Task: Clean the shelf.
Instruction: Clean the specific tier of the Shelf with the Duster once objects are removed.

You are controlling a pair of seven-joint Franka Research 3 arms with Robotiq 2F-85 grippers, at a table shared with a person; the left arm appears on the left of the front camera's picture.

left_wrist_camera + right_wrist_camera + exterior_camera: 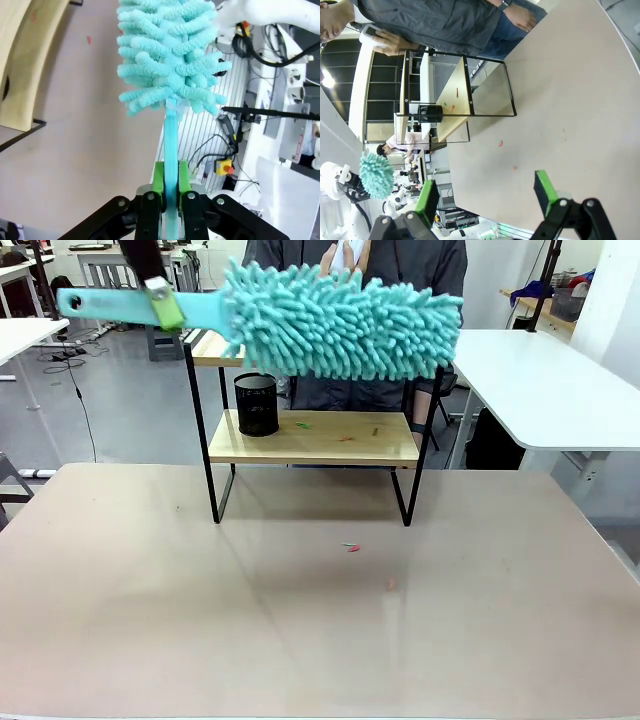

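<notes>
Shelf [320, 448] stands centre frame in the front view, on the far part of the table [300, 620], with a person [400, 270] behind it. Its long axis runs left to right across the picture and its open front faces the camera.

At upper left, the left gripper [167, 310] is clenched on the flat handle of a turquoise chenille duster [340, 325]. The grip sits partway along the handle, which judged from the pose leaves the full head free for sweeping. The duster lies nearly level, handle end at upper left, head pointing right and overlapping the top board in the picture. In the left wrist view the head is apart from the boards at upper left, so no contact is indicated.

On the lower board, a black mesh cup [256, 404] stands at the left end; small coloured scraps [302, 424] lie toward the centre and right, the likely sweep target.

In the right wrist view, the right gripper [486, 192] is released, jaws wide, above bare table, probably parked clear of the sweep path
</notes>
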